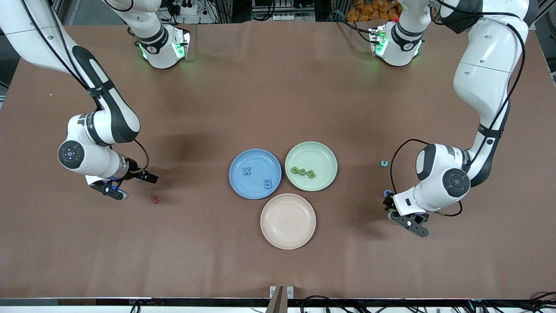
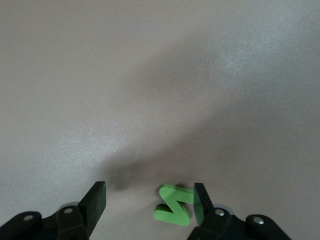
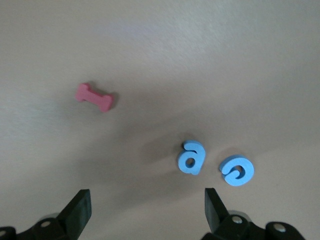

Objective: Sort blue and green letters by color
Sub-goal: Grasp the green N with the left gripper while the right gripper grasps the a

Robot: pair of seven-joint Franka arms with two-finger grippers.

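Green and chunky, a zigzag letter (image 2: 174,206) lies flat on the matte brown surface (image 1: 278,87) toward the left arm's end, one finger (image 2: 201,202) of the mostly open left claw (image 2: 150,202) touching it. Right claw (image 3: 147,207), fully open and empty, hangs over two rounded blue letters (image 3: 191,157).

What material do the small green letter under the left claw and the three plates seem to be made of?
The green letter looks like soft foam or rubber: thick, matte, flat faces with blunt edges, no shine. The blue plate, the green plate and the pink plate look like matte plastic or coated ceramic: smooth, even pastel colour, soft highlights at the rims. The look alone does not settle which.
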